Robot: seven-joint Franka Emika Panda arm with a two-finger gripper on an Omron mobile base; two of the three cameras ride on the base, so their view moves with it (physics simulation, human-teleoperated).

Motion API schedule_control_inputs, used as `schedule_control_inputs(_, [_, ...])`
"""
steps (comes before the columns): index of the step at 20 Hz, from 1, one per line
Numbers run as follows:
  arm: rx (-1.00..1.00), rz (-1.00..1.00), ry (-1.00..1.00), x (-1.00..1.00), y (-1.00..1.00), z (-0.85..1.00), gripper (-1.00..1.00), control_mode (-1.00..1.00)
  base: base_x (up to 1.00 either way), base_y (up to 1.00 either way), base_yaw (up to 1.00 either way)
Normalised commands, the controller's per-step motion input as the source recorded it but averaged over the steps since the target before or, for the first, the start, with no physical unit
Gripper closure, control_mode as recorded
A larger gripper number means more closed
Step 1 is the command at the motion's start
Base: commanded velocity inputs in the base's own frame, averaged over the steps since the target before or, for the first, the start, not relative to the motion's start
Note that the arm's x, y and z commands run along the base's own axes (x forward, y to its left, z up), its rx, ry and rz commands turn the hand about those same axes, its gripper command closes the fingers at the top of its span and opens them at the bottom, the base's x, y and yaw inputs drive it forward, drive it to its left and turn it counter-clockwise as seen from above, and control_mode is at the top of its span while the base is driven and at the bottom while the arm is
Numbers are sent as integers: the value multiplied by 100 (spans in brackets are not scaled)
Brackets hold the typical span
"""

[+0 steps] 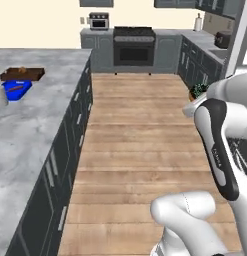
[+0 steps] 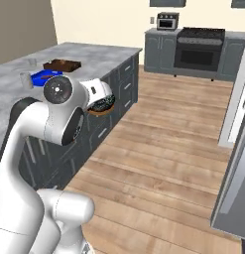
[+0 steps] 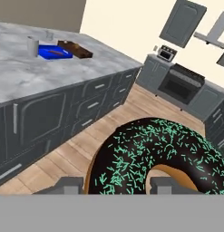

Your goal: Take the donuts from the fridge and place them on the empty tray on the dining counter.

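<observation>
Blue tray [image 1: 16,90] beside a grey cup [image 3: 32,46].

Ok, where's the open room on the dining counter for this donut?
Gripper holds a donut. The near stretch of the dining counter is bare marble, up to the cup. The far end is crowded: cup, blue tray and brown tray side by side.

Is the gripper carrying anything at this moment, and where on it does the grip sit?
Yes. The gripper holds a chocolate-iced donut. Its fingers pinch the ring on the side nearest the hand, one outside the ring and one by the hole.
</observation>
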Motion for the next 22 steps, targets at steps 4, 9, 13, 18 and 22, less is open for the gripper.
schedule_control_inputs(4, [0,0,0,0,0,0,100,100,-100,0,37])
schedule_control_inputs(9, [0,0,0,0,0,0,100,100,-100,28,17])
schedule_control_inputs(13, [0,0,0,0,0,0,100,100,-75,89,2])
schedule_control_inputs(18, [0,0,0,0,0,0,100,100,-10,100,0])
schedule_control_inputs(22, [0,0,0,0,0,0,100,100,0,100,-1])
